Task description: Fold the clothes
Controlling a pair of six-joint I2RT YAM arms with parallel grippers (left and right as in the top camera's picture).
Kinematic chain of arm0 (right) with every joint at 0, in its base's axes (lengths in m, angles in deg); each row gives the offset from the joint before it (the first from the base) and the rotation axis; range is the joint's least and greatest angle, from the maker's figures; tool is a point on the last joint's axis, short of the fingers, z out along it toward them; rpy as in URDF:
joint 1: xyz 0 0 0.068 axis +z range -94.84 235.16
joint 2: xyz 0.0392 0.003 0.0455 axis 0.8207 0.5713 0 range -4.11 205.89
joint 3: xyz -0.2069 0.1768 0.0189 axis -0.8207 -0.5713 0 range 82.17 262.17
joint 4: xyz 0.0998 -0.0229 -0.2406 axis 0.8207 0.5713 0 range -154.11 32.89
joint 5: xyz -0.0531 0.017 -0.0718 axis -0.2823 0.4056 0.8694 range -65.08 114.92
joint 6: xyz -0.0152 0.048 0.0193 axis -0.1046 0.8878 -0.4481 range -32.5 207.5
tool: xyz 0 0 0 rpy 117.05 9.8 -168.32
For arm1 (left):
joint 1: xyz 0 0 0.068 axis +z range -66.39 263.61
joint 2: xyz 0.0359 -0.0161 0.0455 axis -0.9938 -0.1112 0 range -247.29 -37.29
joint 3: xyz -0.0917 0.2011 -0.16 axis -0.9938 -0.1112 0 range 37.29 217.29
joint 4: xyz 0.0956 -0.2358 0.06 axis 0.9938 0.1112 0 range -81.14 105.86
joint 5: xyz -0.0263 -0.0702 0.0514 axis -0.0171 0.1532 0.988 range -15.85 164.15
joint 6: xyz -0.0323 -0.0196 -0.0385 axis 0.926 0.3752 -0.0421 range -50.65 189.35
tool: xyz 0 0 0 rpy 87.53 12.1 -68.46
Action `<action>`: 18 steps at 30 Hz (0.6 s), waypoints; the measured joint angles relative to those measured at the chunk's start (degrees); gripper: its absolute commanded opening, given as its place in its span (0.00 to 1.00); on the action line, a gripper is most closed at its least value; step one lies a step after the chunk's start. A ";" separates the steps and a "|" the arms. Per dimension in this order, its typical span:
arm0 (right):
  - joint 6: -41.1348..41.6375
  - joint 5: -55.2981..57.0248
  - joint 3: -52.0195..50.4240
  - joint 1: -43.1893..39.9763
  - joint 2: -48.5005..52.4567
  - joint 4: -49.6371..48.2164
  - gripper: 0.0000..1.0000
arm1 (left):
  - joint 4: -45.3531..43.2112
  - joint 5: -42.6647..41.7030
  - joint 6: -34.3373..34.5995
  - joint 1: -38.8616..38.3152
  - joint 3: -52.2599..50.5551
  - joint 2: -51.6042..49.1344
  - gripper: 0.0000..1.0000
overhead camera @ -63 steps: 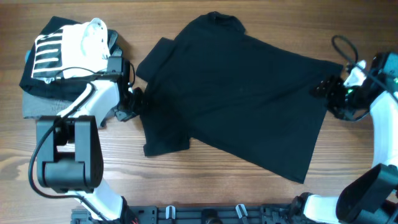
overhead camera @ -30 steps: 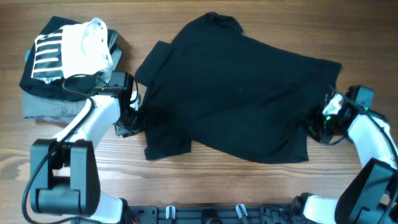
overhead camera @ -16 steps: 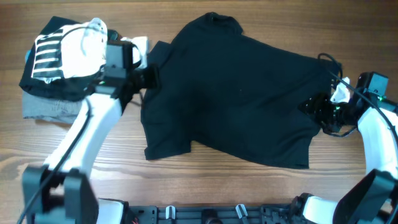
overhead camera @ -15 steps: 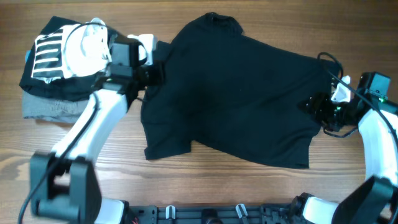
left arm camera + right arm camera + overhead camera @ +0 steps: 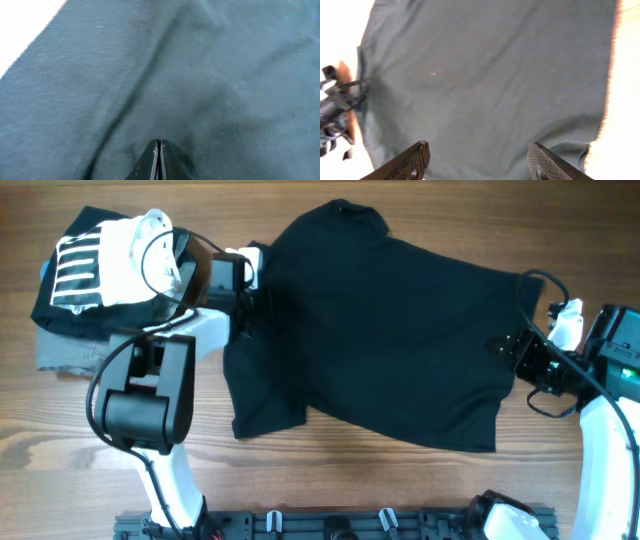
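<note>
Across the middle of the table point(image 5: 330, 480) lies the black T-shirt point(image 5: 390, 330), spread flat, collar toward the left. The left gripper point(image 5: 252, 292) sits at the shirt's left shoulder, dark against dark cloth from overhead. Its wrist view shows the fingers point(image 5: 150, 162) pressed together over fabric; whether any cloth is pinched cannot be told. The right gripper point(image 5: 508, 348) is at the hem side, fingers point(image 5: 412, 161) spread wide, holding nothing. A pile of folded clothes point(image 5: 100, 270) is partly hidden by the left arm point(image 5: 150, 370).
</note>
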 measured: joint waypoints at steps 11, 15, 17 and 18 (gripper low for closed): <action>3.28 2.56 -0.35 2.67 19.74 -16.76 0.27 | 7.41 -3.52 5.14 10.97 -0.46 3.52 0.30; 5.62 3.30 -0.42 10.47 29.64 -24.17 0.04 | 12.11 -4.09 4.79 6.16 -1.25 10.88 0.38; 8.98 4.90 -0.44 12.22 33.18 -26.91 0.04 | 13.84 -4.48 4.55 4.39 -1.29 16.41 0.41; 10.54 5.66 -0.52 12.55 34.88 -28.98 0.04 | 14.99 -4.46 4.46 3.80 -1.29 19.02 0.42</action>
